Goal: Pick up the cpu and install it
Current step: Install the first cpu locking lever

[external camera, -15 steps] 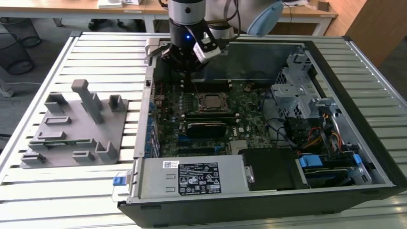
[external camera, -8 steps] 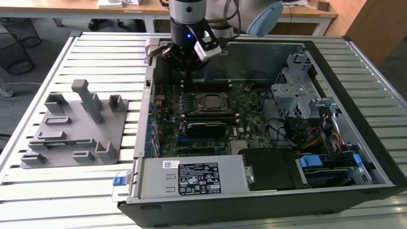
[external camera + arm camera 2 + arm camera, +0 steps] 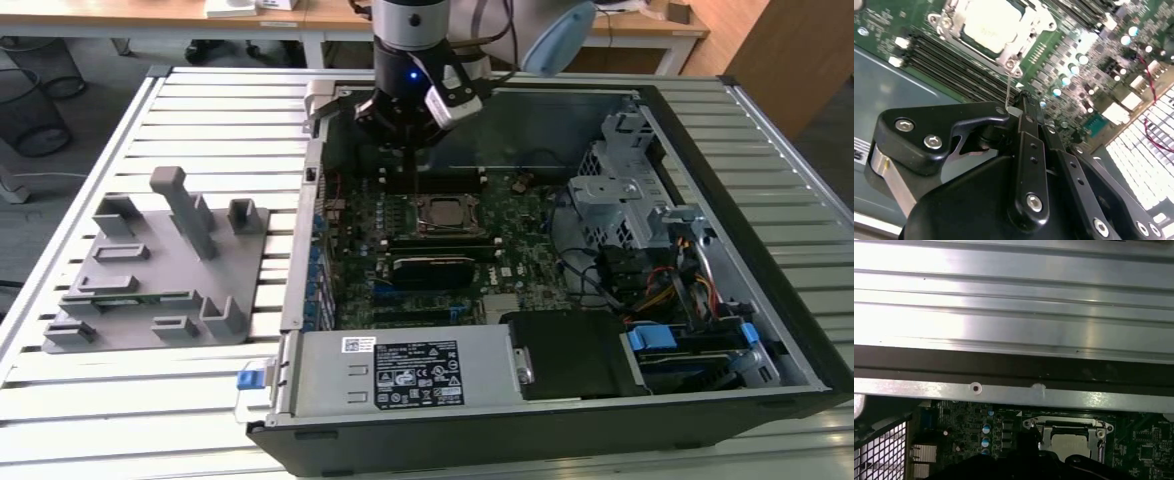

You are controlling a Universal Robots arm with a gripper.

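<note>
Cpu (image 3: 442, 213) seated in socket at frame centre; end effector (image 3: 404, 165) closed, empty, just above-left.

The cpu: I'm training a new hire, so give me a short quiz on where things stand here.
1. True or false: the cpu sits in the socket frame.
2. Relative to the computer case, the grey fixture stands: A) inside it; B) outside, on the exterior view's left; C) on top.
3. Fill in: the gripper is above the ____.
Key: 1 true; 2 B; 3 motherboard.
</note>
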